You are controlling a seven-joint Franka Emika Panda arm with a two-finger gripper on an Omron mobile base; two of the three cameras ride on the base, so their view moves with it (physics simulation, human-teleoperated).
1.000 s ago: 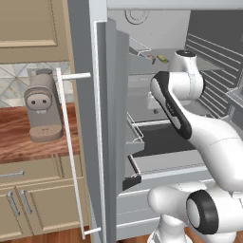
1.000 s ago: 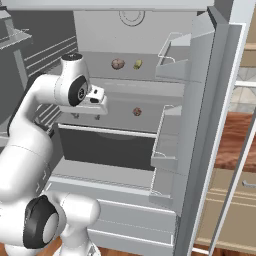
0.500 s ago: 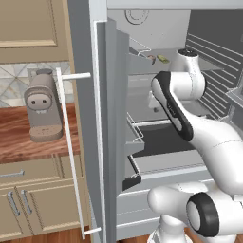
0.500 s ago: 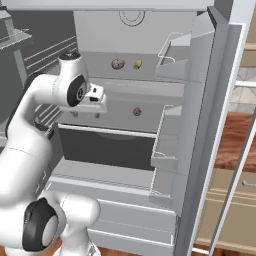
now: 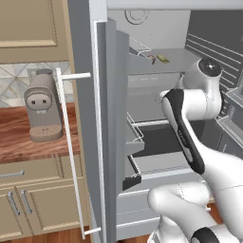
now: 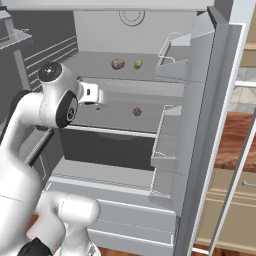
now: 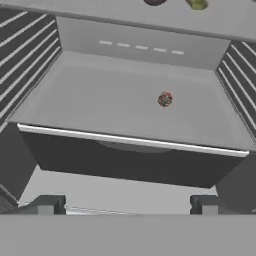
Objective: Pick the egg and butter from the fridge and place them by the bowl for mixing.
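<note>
The fridge (image 6: 95,65) stands open before me. On its upper shelf the brownish-grey egg (image 6: 118,63) lies just left of the yellow-green butter (image 6: 137,64); both also show at the shelf's back in the left base view, egg (image 5: 151,59) and butter (image 5: 163,58). In the hand view the egg (image 7: 154,1) and butter (image 7: 197,4) sit at the top edge. My gripper (image 7: 127,205) is open and empty, level with the middle shelf and below both. From the right base view the gripper (image 6: 100,95) points into the fridge. The bowl is out of view.
A small reddish speckled ball (image 7: 165,99) lies on the middle shelf (image 7: 100,100), above a dark drawer (image 7: 130,167). Door bins (image 6: 172,50) jut from the right door. The left door (image 5: 111,133) with its white bar handle (image 5: 71,152) stands beside a coffee machine (image 5: 42,111) on the wooden counter.
The gripper's jaws have spread a little wider. The arm has visibly shifted and nothing in the fridge has moved.
</note>
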